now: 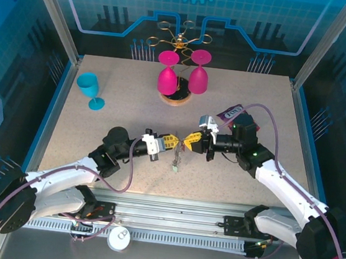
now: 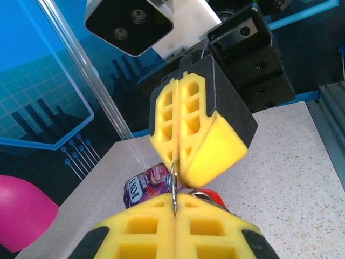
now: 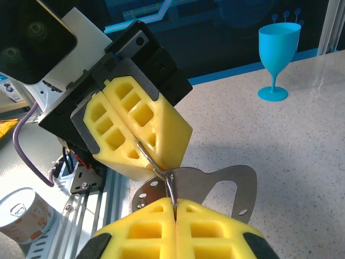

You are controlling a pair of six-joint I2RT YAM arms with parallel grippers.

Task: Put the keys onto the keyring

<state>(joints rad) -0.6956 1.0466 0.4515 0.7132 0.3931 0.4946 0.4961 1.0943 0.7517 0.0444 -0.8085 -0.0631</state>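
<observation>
The keyring point(image 2: 174, 190) is being pinched between the closed left gripper point(image 1: 172, 142) and right gripper point(image 1: 191, 140); its dangling rings point(image 1: 175, 163) are being shown overhead; its grey loop point(image 3: 237, 181), from the right wrist.

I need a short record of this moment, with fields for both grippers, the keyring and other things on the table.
left gripper: shut on thin silvery wire ring
right gripper: shut on the same ring
flat grey metal oval loop: at the ring, just beyond right gripper
turquoise plastic goblet: upright, far left
purple snack packet: lying near right gripper
</observation>
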